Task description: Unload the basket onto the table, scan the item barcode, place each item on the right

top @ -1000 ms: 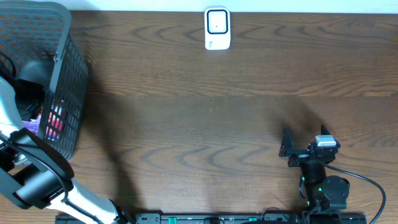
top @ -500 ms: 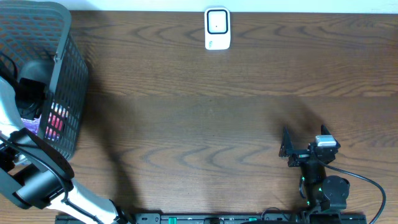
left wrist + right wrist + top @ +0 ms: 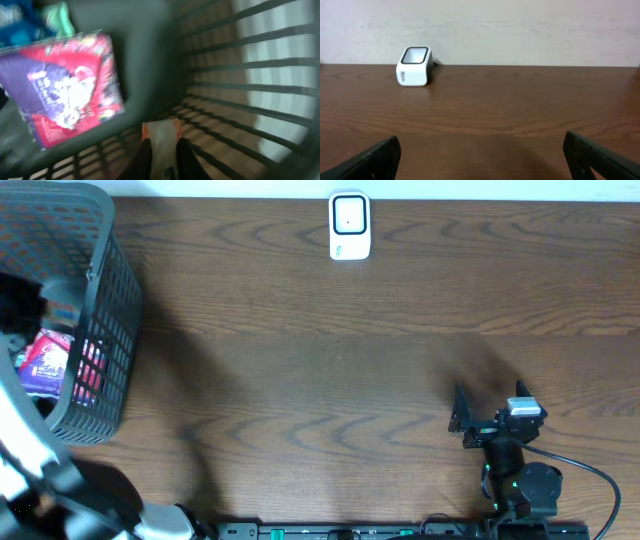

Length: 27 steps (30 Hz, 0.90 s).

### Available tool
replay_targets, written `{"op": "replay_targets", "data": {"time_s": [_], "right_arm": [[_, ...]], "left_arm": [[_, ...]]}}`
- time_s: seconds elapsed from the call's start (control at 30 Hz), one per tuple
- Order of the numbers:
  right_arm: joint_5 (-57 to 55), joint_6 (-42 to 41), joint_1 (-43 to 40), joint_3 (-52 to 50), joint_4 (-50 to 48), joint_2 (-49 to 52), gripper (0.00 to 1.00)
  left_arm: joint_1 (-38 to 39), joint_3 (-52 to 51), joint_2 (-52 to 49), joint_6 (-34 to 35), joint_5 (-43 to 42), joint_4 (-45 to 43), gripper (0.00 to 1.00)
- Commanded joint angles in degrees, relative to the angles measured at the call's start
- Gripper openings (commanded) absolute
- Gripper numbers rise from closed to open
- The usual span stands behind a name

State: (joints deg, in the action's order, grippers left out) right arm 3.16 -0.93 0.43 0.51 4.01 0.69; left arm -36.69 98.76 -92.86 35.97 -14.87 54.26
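Overhead view: dark mesh basket at left edge of wooden surface; white barcode scanner at far edge, centre. Left wrist view: left pincer clamped on a small orange-edged packet inside the basket; red-and-purple snack bag lies nearby. Right pincer rests near front right, jaws apart, holding nothing.
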Motion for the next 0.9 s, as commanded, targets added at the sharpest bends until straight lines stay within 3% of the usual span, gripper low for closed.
{"op": "replay_targets", "data": {"time_s": [0.0, 0.2, 0.4, 0.63, 0.87], "right_arm": [[0.15, 0.59, -0.35, -0.22, 0.07, -0.37, 0.99], [0.15, 0.59, -0.35, -0.22, 0.07, -0.37, 0.99], [0.15, 0.59, -0.35, -0.22, 0.07, -0.37, 0.99], [0.15, 0.59, -0.35, -0.22, 0.07, -0.37, 0.99], [0.15, 0.59, -0.35, -0.22, 0.07, -0.37, 0.99]], "left_arm": [[0.28, 1.66, 6.6, -0.39, -1.03, -1.97, 0.08], [4.81, 1.66, 17.59, -2.71, -1.33, -5.14, 0.07], [19.65, 1.6, 21.73, -3.85, -1.62, -6.27, 0.07], [37.11, 0.11, 14.16, -7.19, -0.52, -9.6, 0.07], [46.75, 0.02, -1.64, -9.42, -0.55, -14.25, 0.07]]}}
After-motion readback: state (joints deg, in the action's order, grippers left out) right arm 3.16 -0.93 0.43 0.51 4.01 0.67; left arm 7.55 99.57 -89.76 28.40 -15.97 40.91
